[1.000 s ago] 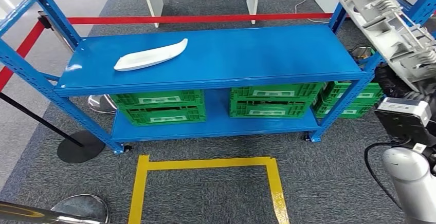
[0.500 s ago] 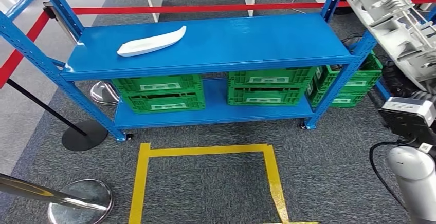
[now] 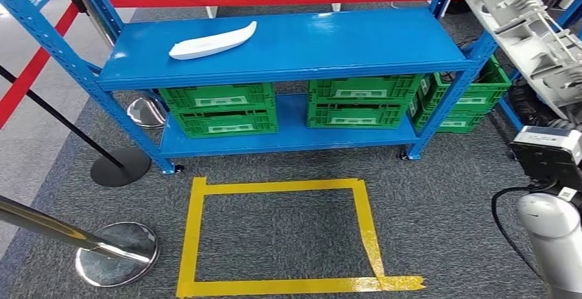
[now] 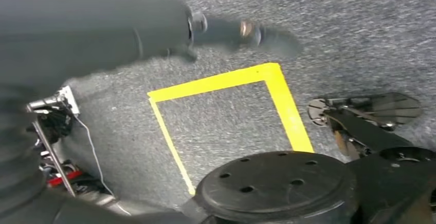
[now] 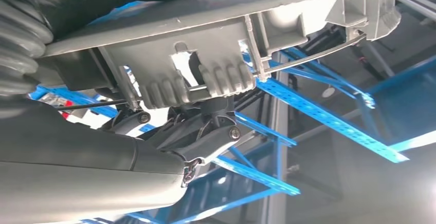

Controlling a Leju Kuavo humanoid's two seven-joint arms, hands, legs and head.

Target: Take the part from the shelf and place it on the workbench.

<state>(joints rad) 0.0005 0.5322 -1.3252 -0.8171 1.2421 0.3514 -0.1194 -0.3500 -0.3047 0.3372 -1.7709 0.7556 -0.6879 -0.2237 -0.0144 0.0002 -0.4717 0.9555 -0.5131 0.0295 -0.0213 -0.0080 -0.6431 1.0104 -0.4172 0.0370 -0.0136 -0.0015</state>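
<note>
Part (image 5: pixel 216 54), grey ribbed moulding, gripped in right hand (image 5: pixel 203 126), fingers beneath; left hand (image 4: pixel 226 31) blurred, state unclear.

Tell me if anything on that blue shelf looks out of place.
Nothing stands out. The white part lies flat on the blue shelf, and the green crates sit squarely below. The right hand grips a grey part.
</note>
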